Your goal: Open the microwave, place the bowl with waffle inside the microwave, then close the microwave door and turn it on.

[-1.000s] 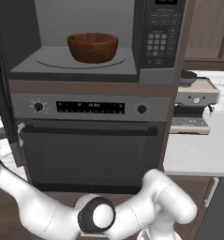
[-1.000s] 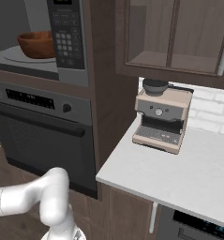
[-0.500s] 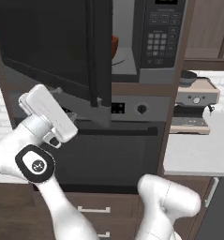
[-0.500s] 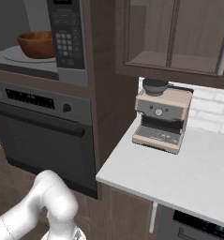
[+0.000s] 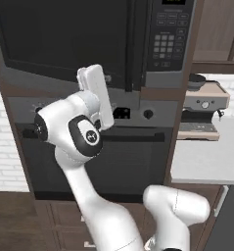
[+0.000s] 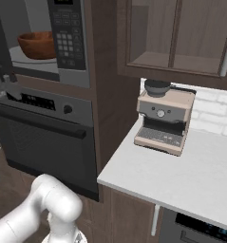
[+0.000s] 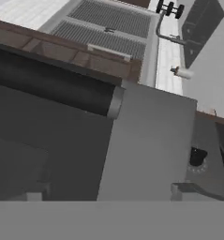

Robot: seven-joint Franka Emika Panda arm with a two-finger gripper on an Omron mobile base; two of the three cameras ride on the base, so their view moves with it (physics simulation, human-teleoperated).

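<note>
Microwave [image 6: 43,42]: bowl [image 6: 37,44] with waffle sits inside. Door [image 5: 64,39], wide open a second ago, now swung most of the way across the front. End effector [image 5: 119,113]: fingers spread, empty, just under door edge. Remaining: latch, start.

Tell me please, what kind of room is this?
A home kitchen, it seems: a built-in microwave above an oven, and a coffee machine on a white counter under wooden cabinets.
</note>
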